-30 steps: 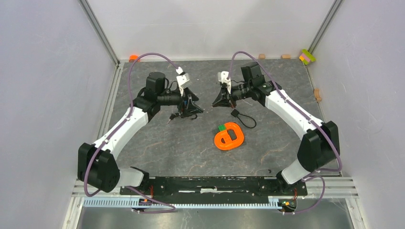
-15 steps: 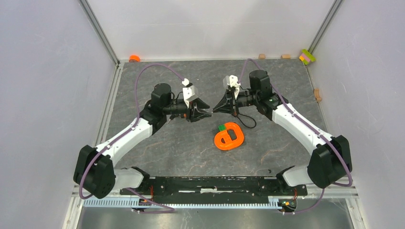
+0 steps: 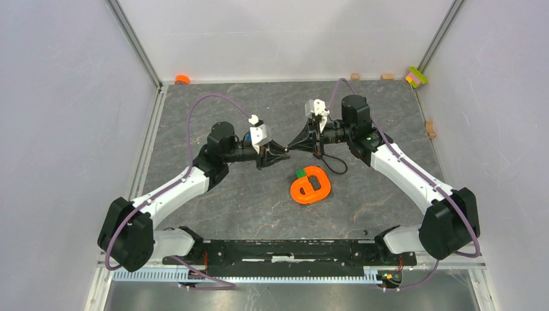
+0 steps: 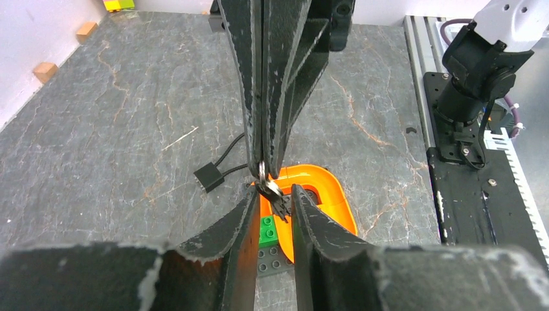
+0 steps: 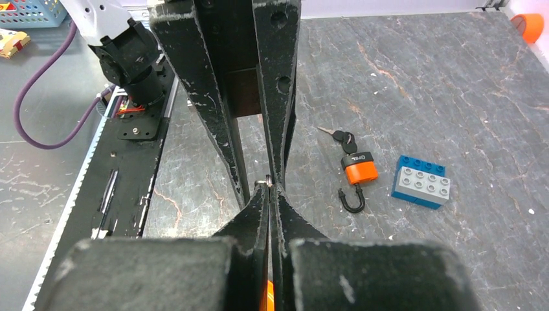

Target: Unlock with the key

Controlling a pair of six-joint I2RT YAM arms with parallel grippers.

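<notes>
A small orange cap (image 3: 182,79) sits at the far left corner of the grey stone-patterned bench (image 3: 246,214). The left arm reaches toward the middle, and its left gripper (image 4: 275,191) meets the other arm tip to tip above the bench. Its fingers (image 4: 246,223) stand slightly apart, one on each side of the tiny dark key with a silvery loop at its top (image 4: 278,205), and no contact with it can be made out.

The key hangs in the air from the tips of the right gripper (image 5: 270,189), whose jaws are pressed together and clamped on the loop.

In the right wrist view, a small orange padlock with a black shackle swung out (image 5: 359,170) lies on the bench beside the meeting grippers. A second small black-headed key (image 5: 340,136) lies just beside it, and a blue-and-grey toy brick (image 5: 421,181) is near.

Under the hanging key lies a flat orange ring-shaped plastic piece (image 3: 304,194) with a green toy brick (image 3: 300,173) at its edge. Just beyond it is a small black lock on a thin black cable (image 4: 208,176).

Pale wooden blocks (image 3: 387,76) and stacked coloured bricks (image 3: 416,76) sit along the far right edge.
</notes>
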